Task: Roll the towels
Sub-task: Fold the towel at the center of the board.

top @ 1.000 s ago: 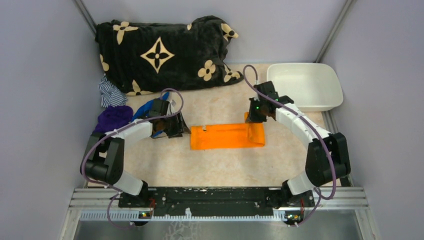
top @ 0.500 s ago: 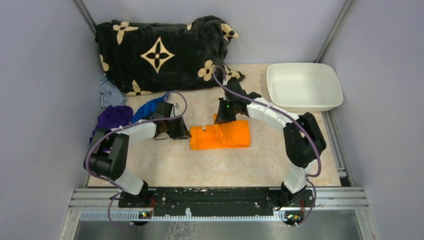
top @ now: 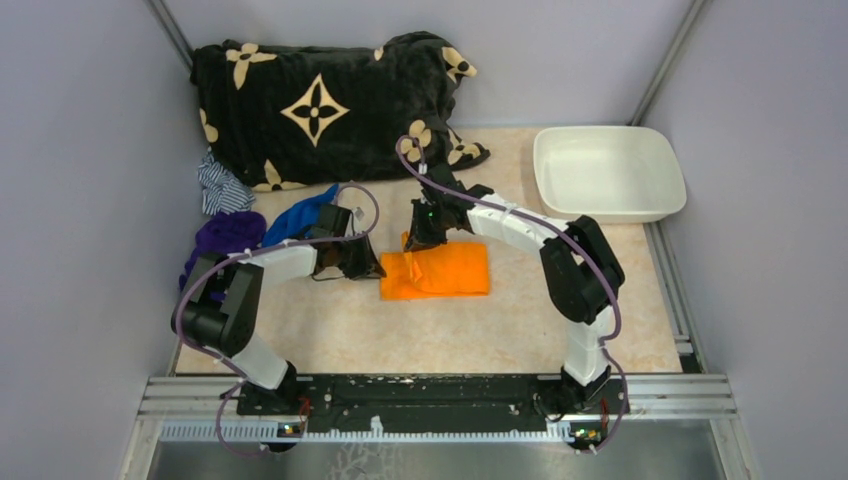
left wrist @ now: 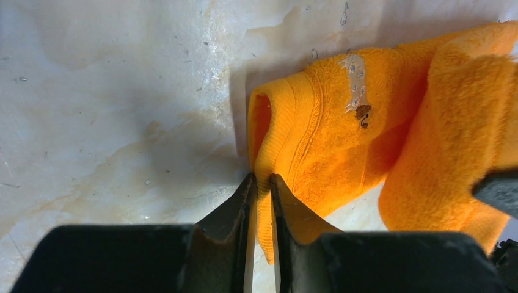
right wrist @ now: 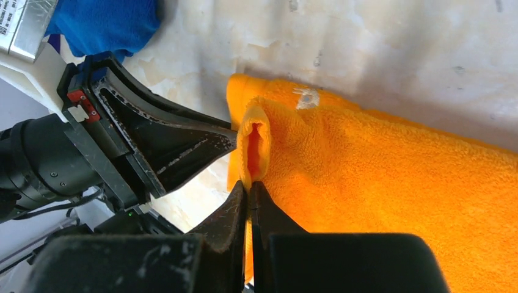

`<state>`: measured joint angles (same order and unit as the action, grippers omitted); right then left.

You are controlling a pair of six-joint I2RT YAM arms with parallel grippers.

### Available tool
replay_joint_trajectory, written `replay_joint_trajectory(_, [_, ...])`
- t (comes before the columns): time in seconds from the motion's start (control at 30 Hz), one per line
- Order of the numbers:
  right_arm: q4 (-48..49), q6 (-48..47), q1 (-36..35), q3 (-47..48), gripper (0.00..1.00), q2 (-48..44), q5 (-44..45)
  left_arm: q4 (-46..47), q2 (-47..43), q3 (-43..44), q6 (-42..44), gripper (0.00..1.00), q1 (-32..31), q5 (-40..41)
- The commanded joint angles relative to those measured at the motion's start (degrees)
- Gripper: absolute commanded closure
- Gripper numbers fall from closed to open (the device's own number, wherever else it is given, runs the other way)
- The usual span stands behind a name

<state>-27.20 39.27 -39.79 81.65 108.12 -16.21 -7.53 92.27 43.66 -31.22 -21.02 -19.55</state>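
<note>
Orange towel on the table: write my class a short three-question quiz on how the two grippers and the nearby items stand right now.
1. True or false: the right gripper is shut on a fold of the bright orange terry towel.
2. The white plastic tub sits: A) at the far right, apart from the towel; B) between the arms; C) on the towel.
3. What does the left gripper pinch?
Key: 1 true; 2 A; 3 an edge of the orange towel.
</note>
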Motion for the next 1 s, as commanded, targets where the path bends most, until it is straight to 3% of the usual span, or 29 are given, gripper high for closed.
replay_joint_trajectory(0.0, [1.4,0.7,-2.0,4.0,1.00,1.8,-1.5,1.0,0.8,-0.9,-0.1,0.80,-0.7,-0.3])
replay_joint_trajectory(0.73, [6.2,4.3,-4.5,5.9,1.00,8.0,-3.5,1.1,-0.1,-1.9,-0.8,0.80,-1.3,0.7])
replay_joint_trajectory(0.83, [6.4,4.4,-4.6,5.5,0.93,8.3,-3.0,1.1,-0.4,-2.0,-0.9,0.79,-1.2,1.1])
replay_joint_trajectory(0.97, [6.9,4.0,-4.5,5.2,0.73,7.4,-3.2,0.2,-1.8,-2.4,-1.1,0.76,-1.2,2.9])
